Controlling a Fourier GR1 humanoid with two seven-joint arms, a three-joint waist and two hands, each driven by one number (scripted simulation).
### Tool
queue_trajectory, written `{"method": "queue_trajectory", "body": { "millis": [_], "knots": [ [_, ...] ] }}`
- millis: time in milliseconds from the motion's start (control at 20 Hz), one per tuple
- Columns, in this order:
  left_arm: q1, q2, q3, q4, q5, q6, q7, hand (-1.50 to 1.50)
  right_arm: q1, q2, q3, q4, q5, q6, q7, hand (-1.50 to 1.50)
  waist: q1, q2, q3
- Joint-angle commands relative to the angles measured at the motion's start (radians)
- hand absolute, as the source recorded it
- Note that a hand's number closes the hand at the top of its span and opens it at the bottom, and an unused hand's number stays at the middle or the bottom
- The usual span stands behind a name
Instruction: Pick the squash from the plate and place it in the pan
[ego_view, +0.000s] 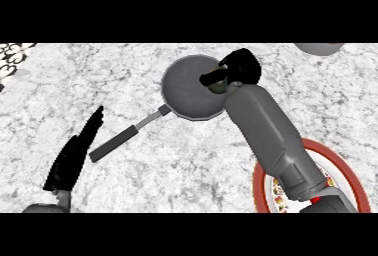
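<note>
- While the right hand (238, 67) hangs over the pan's right rim in the upper middle of the frame, its fingers and thumb are curled round something dark and greenish: that's the squash (218, 87), only a sliver of it peeking out below the thumb.
- Head view, and it's all happening up top: the pan (188, 90), a grey round dish, sits in the upper centre, and its handle (122, 140) runs down and to the left towards the left hand.
- Squash sits right inside the grasp, tucked on the lower-left side of the hand, above the pan's right-hand portion. Too much of it is hidden to call its long axis.
- The key relation now: pan floor lies to the left of the hand, so by my reading the release wants a small shift inward, then the fingers spreading.
- Right forearm stretches diagonally from the lower right, crossing above the red-rimmed plate (347, 167) at the lower right of the frame. No squash shows on the plate, though the arm covers much of it.
- Left hand (74, 157) at the lower left, fingers straight and pointing up, resting, holding nothing, just beside the handle's end.
- Nearer hand for the drop? The right, no contest.
- Judging from this, the carry looks nearly done; placing remains.
</note>
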Motion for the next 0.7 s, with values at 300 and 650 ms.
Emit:
{"method": "queue_trajectory", "body": {
  "millis": [300, 650],
  "knots": [
    [-0.028, -0.003, 0.009, 0.020, -0.004, -0.002, 0.007, 0.00, -0.012, 0.002, -0.042, 0.064, -0.201, -0.395, -0.267, -1.50, 0.003, -0.003, 0.000],
    [0.010, -0.005, 0.020, 0.041, -0.009, 0.008, -0.027, 0.00, -0.066, 0.002, -0.123, 0.098, -0.238, -0.671, -0.323, -1.50, -0.030, -0.014, -0.002]
  ]
}}
